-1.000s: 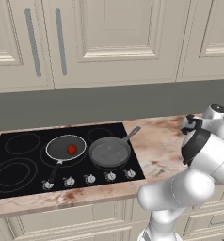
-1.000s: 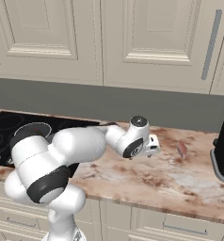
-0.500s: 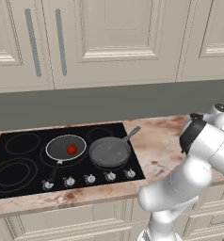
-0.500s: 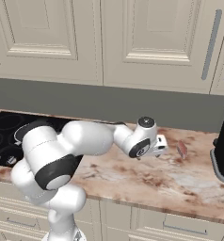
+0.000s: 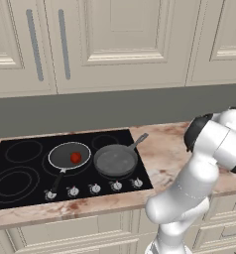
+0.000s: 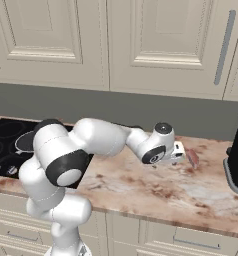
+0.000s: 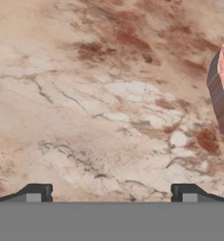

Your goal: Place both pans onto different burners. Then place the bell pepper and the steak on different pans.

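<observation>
The gripper (image 6: 180,153) has swung farther right along the counter (image 6: 141,185), now just beside the steak (image 6: 192,157). Its fingers (image 7: 36,193) stand wide apart, holding nothing. The bell pepper (image 5: 75,157) stays in the shallow pan (image 5: 69,155).

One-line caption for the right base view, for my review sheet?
Arm stretched over the marble counter, open end effector beside the steak, not yet touching it.

Hand (image 7: 112,192) finger tips (image 7: 35,193) spread wide above marbled tabletop (image 7: 95,103); steak (image 7: 223,89) lies at right edge.
</observation>
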Motion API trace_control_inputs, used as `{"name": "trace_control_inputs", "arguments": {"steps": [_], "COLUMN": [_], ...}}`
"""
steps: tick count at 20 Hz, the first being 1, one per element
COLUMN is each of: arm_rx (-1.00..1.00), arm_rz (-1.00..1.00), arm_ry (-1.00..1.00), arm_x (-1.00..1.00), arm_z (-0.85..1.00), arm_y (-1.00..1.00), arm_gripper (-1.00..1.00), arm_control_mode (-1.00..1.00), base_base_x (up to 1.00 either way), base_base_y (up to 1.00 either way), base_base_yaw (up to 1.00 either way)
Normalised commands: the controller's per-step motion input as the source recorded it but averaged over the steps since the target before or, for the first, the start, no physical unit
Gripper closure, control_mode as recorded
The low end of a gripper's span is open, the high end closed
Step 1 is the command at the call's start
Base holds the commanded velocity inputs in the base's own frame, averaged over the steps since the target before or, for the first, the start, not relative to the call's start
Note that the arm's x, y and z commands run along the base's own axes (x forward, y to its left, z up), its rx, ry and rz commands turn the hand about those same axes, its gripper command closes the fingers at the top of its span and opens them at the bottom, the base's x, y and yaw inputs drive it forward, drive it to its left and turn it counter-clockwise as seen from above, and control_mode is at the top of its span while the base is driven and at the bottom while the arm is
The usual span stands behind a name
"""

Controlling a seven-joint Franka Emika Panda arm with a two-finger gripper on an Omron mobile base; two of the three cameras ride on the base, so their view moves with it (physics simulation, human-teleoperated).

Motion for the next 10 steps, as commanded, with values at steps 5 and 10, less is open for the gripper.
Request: {"name": "trace_control_inputs", "arguments": {"steps": [5, 10], "arm_rx": [0.00, 0.00], "arm_rz": [0.00, 0.00], "arm_ry": [0.00, 0.00], "arm_x": [0.05, 0.07], "arm_z": [0.09, 0.06], "arm_y": [-0.29, -0.28], "arm_gripper": [-1.00, -1.00], "arm_control_mode": [-1.00, -1.00], "base_base_x": [0.00, 0.00], "base_base_y": [0.00, 0.00], "base_base_yaw": [0.00, 0.00]}}
